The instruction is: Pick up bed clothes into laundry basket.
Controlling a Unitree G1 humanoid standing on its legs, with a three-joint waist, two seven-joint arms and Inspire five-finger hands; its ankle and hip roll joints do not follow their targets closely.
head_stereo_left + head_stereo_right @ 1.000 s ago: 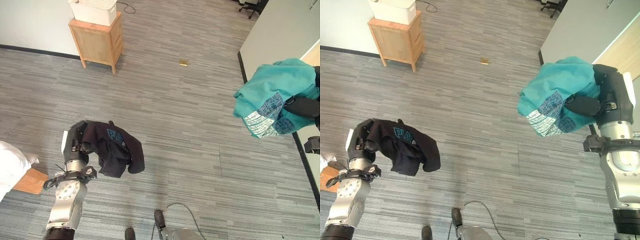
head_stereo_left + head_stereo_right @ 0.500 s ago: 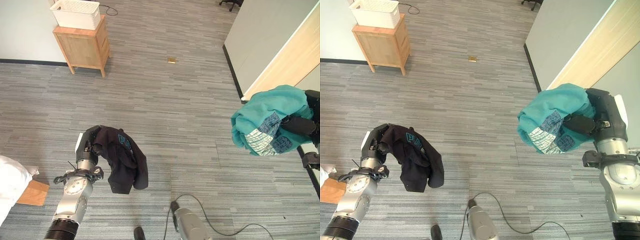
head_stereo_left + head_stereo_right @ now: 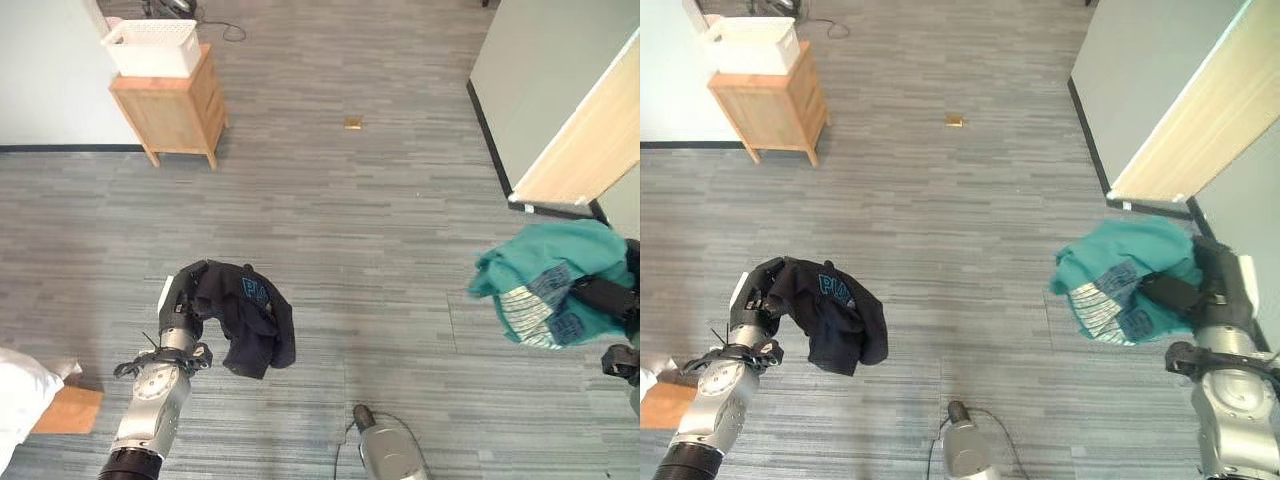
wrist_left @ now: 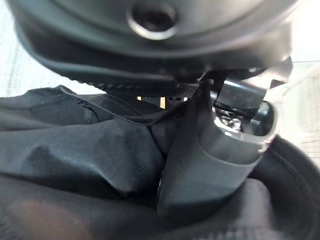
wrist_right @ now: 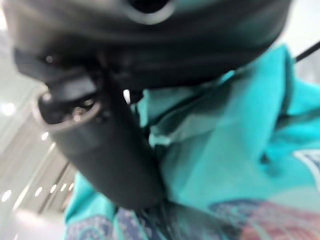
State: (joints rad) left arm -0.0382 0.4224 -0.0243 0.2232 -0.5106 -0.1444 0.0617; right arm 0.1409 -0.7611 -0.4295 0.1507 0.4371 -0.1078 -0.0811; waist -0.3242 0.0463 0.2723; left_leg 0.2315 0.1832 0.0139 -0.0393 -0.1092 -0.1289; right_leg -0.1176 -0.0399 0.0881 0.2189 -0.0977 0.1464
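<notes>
Since a moment ago your view has swung — the garments stay gripped. Your left hand (image 3: 752,305) is clenched on the dark garment (image 3: 243,318), its fingers buried in cloth; your right hand (image 3: 1212,292), cut off in the left eye view, clamps the teal garment (image 3: 1122,283). Far left, the white basket (image 3: 152,48) tops a wooden cabinet (image 3: 172,112) — its contents are hidden.

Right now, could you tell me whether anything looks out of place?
Nothing does: the small brass plate is a socket cover set in the floor. The dark garment and teal garment hang securely from the left hand and right hand.
</notes>
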